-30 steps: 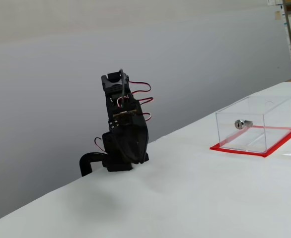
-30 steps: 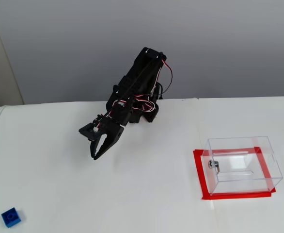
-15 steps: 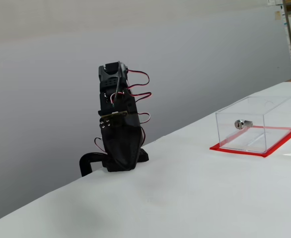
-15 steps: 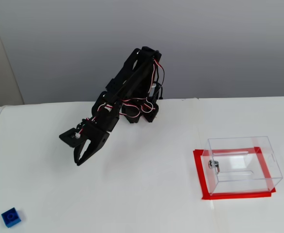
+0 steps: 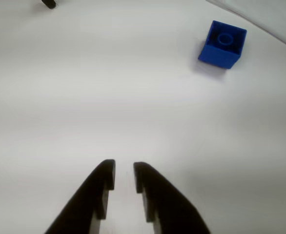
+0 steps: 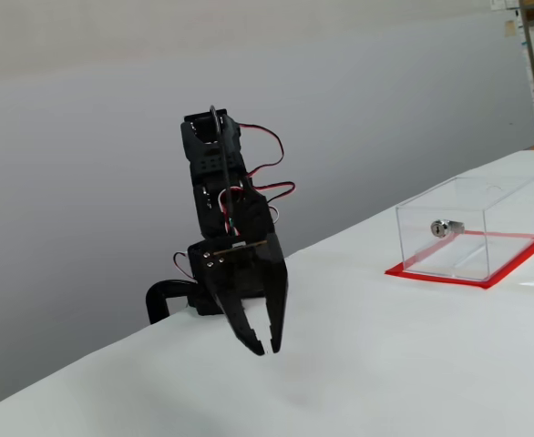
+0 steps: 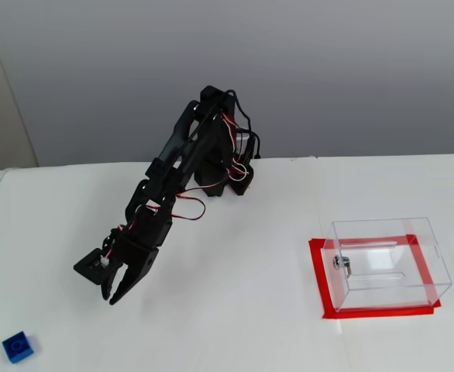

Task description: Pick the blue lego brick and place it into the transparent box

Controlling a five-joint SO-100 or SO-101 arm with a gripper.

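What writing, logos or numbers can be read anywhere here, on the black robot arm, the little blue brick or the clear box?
None can be read in any view.
Small blue plastic lego brick: its hollow underside shows only a ring, with no legible lettering.
Clear acrylic box on a red base plate: no label; its small silver lock is too small to read.
Black robot arm and its hand: no markings visible.

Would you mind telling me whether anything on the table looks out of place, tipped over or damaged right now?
Nothing stands out, except that the blue lego brick sits flat, upside down, alone on the white table. The transparent box stands upright on its red base, empty. The gripper hangs above the table, holding nothing.
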